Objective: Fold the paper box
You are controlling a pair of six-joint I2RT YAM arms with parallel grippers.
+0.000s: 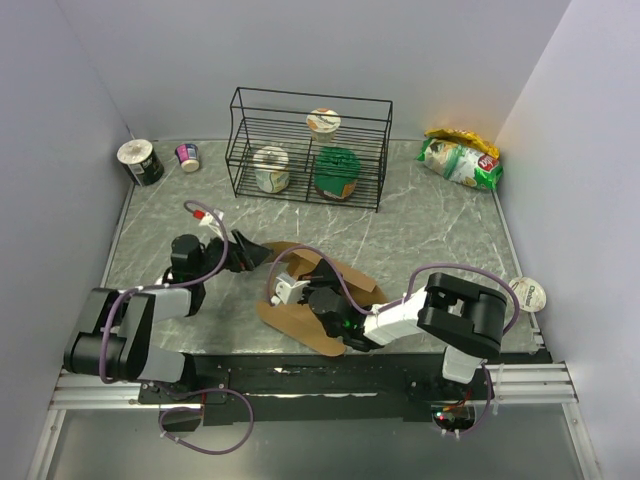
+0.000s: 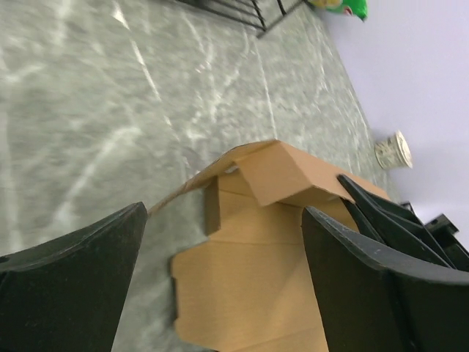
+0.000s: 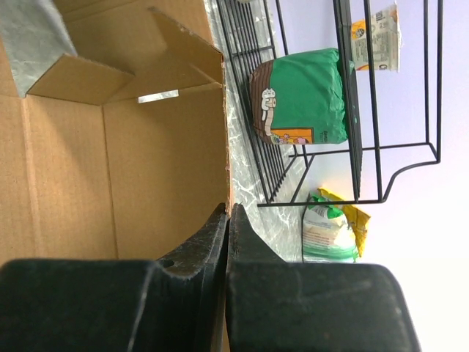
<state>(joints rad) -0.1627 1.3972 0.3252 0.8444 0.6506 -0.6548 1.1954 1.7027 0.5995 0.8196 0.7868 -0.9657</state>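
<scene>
Box (image 1: 298, 322) lies half-folded on the counter (image 1: 430, 235) between the arms, with one wall and a corner flap raised and the other flaps flat. It looks like light, thin corrugated card: stiff across a panel, springy at the creases, easily crushed or pushed sliding. Left fingers (image 2: 66, 279) are spread wide near the raised flap, holding nothing. Right fingers (image 3: 198, 246) are pressed together at the upright wall's edge; whether they nip card I can't tell. Best hold, I'd say: a flap's free edge.
</scene>
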